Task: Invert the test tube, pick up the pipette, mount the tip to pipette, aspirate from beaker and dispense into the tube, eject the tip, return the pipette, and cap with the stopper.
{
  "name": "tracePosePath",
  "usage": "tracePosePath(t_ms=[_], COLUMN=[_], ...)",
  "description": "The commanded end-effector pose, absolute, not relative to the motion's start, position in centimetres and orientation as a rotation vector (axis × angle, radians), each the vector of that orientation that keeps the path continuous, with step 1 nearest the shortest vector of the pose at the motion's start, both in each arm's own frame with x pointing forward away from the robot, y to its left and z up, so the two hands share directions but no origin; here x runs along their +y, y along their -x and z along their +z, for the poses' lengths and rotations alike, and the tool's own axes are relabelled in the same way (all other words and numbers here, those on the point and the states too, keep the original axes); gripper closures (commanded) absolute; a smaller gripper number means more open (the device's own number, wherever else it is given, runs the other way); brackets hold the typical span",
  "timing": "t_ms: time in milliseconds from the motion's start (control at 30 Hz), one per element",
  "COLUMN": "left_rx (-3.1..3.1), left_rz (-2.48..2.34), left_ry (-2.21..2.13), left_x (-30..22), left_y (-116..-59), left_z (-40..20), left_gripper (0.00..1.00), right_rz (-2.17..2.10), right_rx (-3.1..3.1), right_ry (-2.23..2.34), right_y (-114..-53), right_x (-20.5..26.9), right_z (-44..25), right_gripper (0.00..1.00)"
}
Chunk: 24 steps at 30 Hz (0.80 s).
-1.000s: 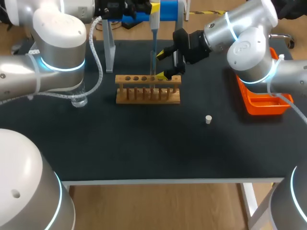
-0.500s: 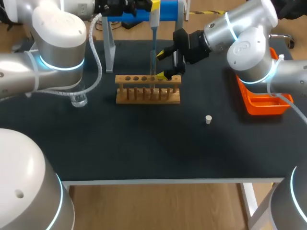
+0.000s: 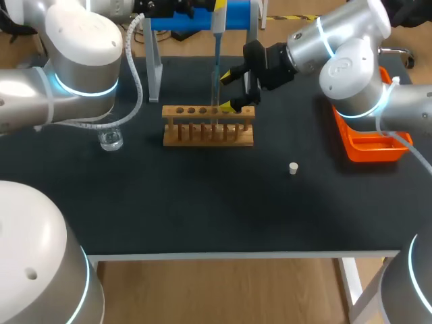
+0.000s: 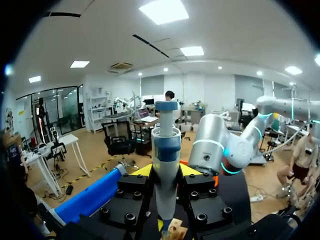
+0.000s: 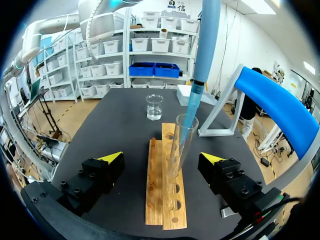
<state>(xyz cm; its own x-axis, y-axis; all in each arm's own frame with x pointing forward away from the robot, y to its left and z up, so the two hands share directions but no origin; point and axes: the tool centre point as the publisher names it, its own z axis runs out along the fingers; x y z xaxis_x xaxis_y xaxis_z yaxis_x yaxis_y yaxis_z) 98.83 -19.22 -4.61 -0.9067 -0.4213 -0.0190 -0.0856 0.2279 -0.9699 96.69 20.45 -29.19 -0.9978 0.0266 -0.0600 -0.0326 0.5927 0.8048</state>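
Observation:
My left gripper [image 4: 165,171] is shut on the white and blue pipette [image 4: 166,155], held upright above the wooden rack [image 3: 209,126]. The pipette's blue tip [image 5: 191,105] reaches down into the mouth of the clear test tube [image 5: 180,147], which stands upright in the rack [image 5: 162,187]. My right gripper [image 5: 161,159] is open, with one finger on each side of the tube and neither touching it. In the head view this gripper [image 3: 237,89] sits at the rack's right end. The glass beaker [image 3: 111,140] stands left of the rack. The small white stopper [image 3: 293,168] lies to the rack's front right.
An orange tray [image 3: 370,147] sits at the right table edge, under my right arm. The blue pipette stand [image 3: 236,15] with its grey leg [image 3: 154,67] is at the back, behind the rack. The table's front edge runs across the near side.
My left arm has lifted the pipette slightly, and the beaker shows more fully beneath it. My right arm and the rack have stayed put.

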Motion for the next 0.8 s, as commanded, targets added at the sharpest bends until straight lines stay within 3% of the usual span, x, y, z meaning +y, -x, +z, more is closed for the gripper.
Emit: tracePosePath(t_ms=[33,800], left_rx=[2.231,2.221], left_rz=[-1.714,-1.660], left_ry=[0.479,0.454], left_x=[-19.4,-20.1], left_y=[-98.6,-97.7], left_z=[-3.9,-1.5], left_gripper=[1.00,1.00], right_rz=[1.387,1.387], right_rx=[2.747,2.747], right_ry=[0.007,0.007], right_y=[-96.7,-96.7], right_x=[20.4,20.4], right_z=[-29.2,-29.2], right_gripper=[0.00,0.00])
